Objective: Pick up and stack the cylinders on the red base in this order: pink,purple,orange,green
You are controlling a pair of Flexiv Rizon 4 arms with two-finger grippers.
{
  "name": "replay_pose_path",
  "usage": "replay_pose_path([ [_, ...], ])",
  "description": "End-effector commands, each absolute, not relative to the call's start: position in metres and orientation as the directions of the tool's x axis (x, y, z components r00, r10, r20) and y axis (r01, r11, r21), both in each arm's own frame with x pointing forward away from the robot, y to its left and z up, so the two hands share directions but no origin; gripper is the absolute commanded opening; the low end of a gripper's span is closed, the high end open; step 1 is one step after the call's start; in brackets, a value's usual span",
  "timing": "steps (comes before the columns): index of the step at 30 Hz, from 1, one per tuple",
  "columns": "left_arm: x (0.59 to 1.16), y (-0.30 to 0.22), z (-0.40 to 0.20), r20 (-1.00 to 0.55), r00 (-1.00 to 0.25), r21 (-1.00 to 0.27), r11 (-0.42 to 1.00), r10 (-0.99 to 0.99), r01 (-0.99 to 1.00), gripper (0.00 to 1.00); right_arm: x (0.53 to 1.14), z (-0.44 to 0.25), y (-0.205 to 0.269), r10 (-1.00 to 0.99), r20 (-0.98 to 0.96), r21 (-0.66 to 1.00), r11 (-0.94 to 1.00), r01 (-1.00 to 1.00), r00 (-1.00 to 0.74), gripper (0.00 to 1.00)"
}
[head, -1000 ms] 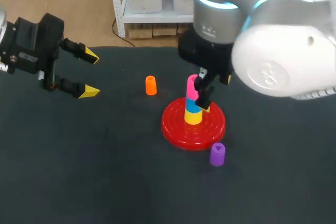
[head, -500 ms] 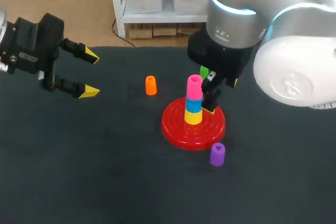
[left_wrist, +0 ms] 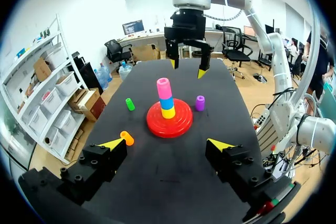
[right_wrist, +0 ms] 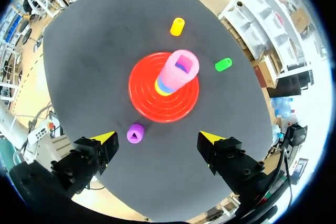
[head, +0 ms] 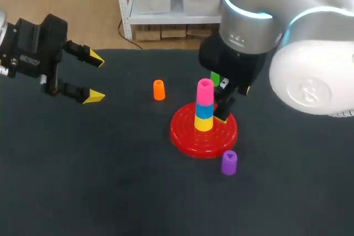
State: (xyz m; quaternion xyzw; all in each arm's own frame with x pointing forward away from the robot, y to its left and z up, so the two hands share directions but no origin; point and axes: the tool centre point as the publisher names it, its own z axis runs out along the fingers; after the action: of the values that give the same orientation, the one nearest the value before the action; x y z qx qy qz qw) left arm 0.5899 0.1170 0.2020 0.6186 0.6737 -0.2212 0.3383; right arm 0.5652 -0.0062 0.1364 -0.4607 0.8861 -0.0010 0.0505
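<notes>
Entry: your right gripper (right_wrist: 157, 136) freed the pink cylinder (head: 204, 91) atop the stack on the red base (head: 185, 136) and rose, fingers spread, empty; left gripper (head: 95, 78) stayed spread, empty; purple cylinder (head: 229, 162) came next.

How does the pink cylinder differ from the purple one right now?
The pink cylinder tops the stack on the red base; the purple cylinder stands on the table beside the base. Pink rests on a blue cylinder; purple touches nothing else. Both are upright.
</notes>
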Motion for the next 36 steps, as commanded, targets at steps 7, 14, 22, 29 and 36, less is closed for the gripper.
replay_pose_path([
  [7, 0.590, 0.118, 0.201, -0.731, -0.003, 0.123, 0.136, 0.682, 0.983, 1.00, 0.537, 0.098, -0.012, -0.844, -0.080, -0.041, 0.534, -0.844, -0.530, 1.00],
  [14, 0.590, 0.118, 0.201, -0.731, -0.003, 0.123, 0.136, 0.682, 0.983, 1.00, 0.520, 0.068, 0.000, -0.868, -0.068, 0.008, 0.492, -0.870, -0.491, 1.00],
  [22, 0.590, 0.118, 0.201, -0.731, -0.003, 0.123, 0.136, 0.682, 0.983, 1.00, 0.525, 0.045, 0.001, -0.870, -0.049, 0.058, 0.488, -0.871, -0.491, 1.00],
  [29, 0.590, 0.118, 0.201, -0.731, -0.003, 0.123, 0.136, 0.682, 0.983, 1.00, 0.529, 0.036, 0.001, -0.876, -0.022, 0.056, 0.480, -0.875, -0.482, 1.00],
  [36, 0.590, 0.118, 0.201, -0.731, -0.003, 0.123, 0.136, 0.682, 0.983, 1.00, 0.526, 0.030, -0.002, -0.877, -0.014, 0.059, 0.478, -0.876, -0.480, 1.00],
])
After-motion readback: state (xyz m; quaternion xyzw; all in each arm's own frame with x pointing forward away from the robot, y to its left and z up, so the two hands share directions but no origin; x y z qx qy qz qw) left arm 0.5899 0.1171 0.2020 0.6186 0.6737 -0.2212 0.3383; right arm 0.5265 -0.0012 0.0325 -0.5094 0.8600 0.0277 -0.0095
